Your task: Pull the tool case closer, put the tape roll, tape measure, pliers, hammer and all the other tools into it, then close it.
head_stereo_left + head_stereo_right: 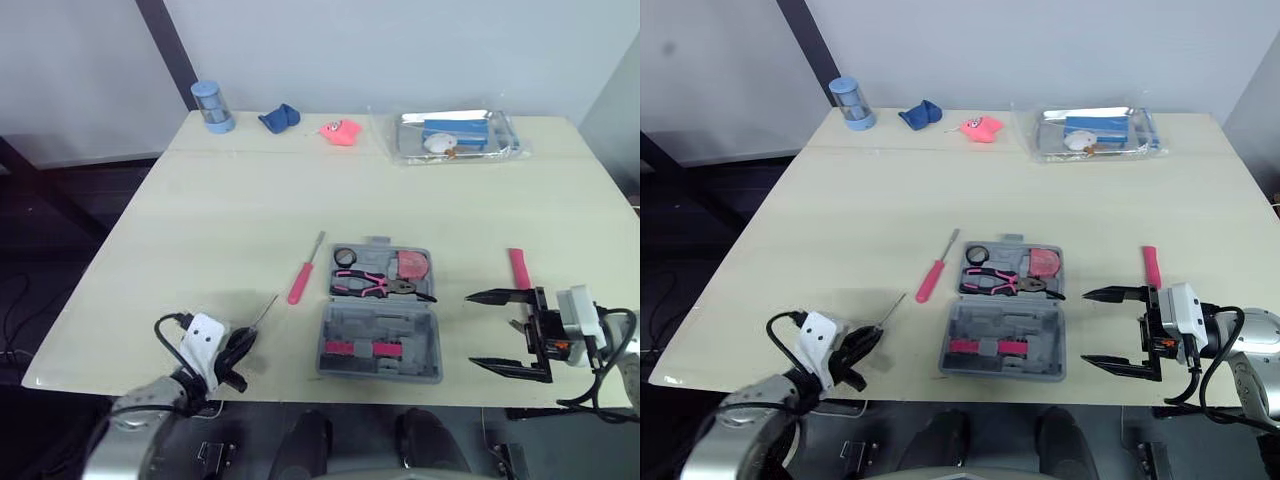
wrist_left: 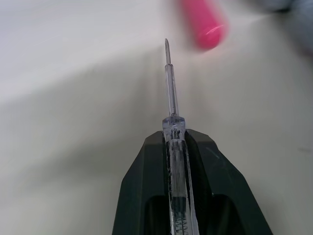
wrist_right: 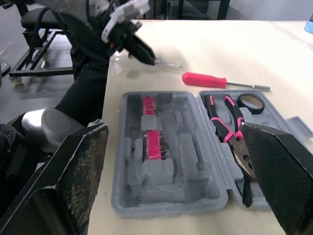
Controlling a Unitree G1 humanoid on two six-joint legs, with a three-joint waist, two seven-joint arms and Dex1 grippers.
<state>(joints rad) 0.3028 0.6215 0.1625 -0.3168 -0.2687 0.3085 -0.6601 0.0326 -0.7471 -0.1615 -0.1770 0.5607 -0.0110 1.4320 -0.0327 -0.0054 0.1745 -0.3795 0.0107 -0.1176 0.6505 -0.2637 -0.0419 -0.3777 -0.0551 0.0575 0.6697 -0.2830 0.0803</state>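
From the head camera we saw the tool case point(image 1: 425, 335) lying open near the front edge of the table point(image 1: 200, 220), between our two arms; its far half held the pliers point(image 1: 372, 285), a black tape roll point(image 1: 345, 257) beside them, and a pink rounded item point(image 1: 410, 265) that we could not identify; its near half held two small pink pieces point(image 1: 360, 349). A pink screwdriver point(image 1: 303, 270) lay just left of the case, apart from it; a pink-handled tool point(image 1: 519, 268) lay to the case's right, near our right gripper point(image 1: 469, 330), whose fingers were spread wide and empty, pointing at the case's right side. Our left gripper point(image 1: 248, 337) sat at the front left, clenched on a clear screwdriver point(image 1: 262, 315), its thin shaft aimed toward the pink screwdriver. Along the far edge stood a blue cylinder point(image 1: 212, 105), a blue cloth point(image 1: 280, 118), a pink object point(image 1: 340, 132) and a clear tray point(image 1: 510, 140).

Through the left wrist camera we saw both black fingers pinched on the clear handle; the metal shaft stuck out beyond them, its tip near the blurred pink handle.

Through the right wrist camera our parted fingers framed the open case; the pliers and tape roll lay in one half, the pink pieces in the other; beyond it lay the pink screwdriver, and past that the left gripper with its clear screwdriver.
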